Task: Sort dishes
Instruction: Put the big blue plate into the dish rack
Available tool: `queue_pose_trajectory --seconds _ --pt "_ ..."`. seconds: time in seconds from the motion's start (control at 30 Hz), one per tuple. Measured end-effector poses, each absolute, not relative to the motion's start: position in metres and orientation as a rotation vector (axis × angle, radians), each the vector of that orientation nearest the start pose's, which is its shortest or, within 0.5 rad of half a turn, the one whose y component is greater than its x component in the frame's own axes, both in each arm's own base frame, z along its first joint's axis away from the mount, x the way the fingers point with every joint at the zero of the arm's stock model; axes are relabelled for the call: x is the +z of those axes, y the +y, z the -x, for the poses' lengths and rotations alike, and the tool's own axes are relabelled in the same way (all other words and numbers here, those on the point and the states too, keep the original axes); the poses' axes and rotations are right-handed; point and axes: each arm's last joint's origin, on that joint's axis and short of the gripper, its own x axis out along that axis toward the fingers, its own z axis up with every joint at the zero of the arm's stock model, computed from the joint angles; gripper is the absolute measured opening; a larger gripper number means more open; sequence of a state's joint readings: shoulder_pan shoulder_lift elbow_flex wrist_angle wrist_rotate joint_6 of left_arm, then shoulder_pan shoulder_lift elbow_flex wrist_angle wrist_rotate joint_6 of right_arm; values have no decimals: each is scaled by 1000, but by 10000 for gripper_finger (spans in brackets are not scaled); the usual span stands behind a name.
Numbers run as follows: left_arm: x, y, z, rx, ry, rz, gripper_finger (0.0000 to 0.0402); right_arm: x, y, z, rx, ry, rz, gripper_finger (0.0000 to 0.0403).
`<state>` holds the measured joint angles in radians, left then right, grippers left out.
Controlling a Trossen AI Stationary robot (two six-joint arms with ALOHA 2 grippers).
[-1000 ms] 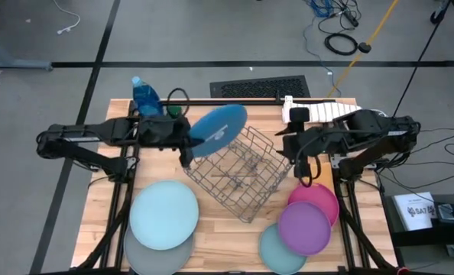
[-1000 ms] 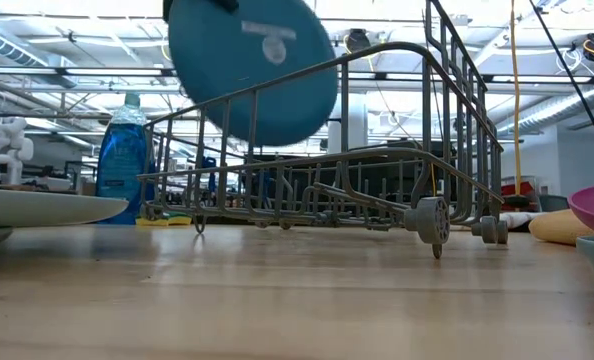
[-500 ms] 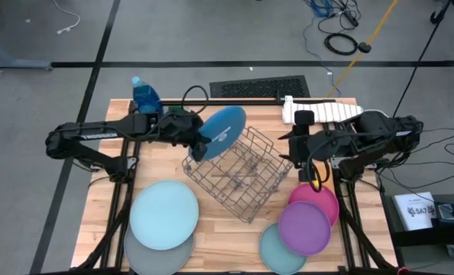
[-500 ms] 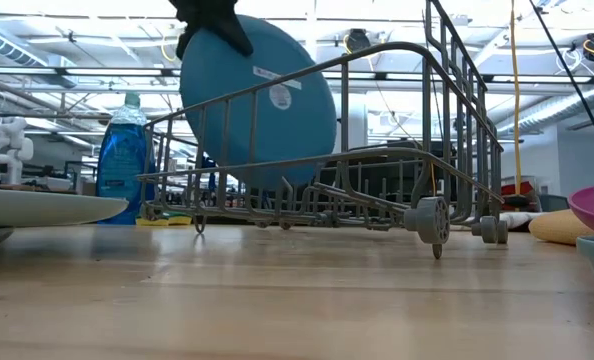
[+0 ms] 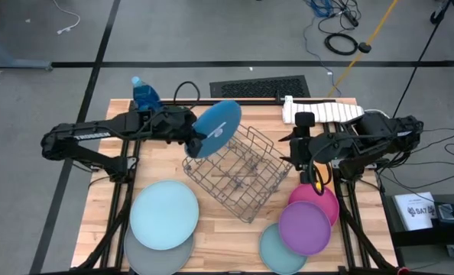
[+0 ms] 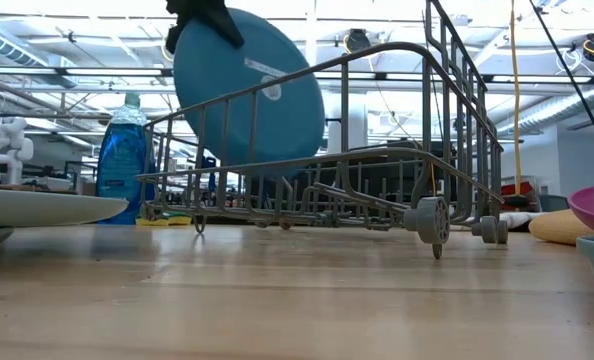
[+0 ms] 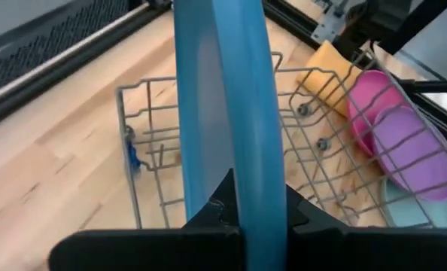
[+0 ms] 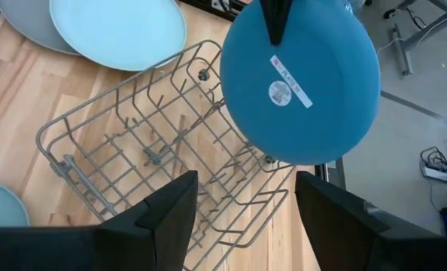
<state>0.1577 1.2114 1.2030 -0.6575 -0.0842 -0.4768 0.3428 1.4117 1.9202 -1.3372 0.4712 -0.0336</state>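
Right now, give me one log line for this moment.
left fingers: shut on blue plate | plate: upright over rack | right fingers: open, waiting by rack

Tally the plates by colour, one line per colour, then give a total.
Blue plate, held upright over the wire rack by the left pincer: 1
Pale blue plate: 1
Grey plate: 1
Pink plate: 1
Purple plate: 1
Teal plate: 1
Total: 6 plates
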Motion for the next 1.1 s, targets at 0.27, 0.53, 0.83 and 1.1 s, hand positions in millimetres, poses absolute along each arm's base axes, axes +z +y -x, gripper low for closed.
queue_pose_trajectory --seconds 0.27,0.53,0.83,1.1 --pt "347 43 -246 452 597 478 11 467 64 -217 -115 763 342 217" --pt "345 44 -244 490 611 489 11 467 64 -217 -115 763 340 217" --pt "340 44 -245 549 640 490 15 467 64 -218 -116 763 338 217" --pt "328 46 -257 553 684 482 27 467 64 -218 -115 763 338 217"
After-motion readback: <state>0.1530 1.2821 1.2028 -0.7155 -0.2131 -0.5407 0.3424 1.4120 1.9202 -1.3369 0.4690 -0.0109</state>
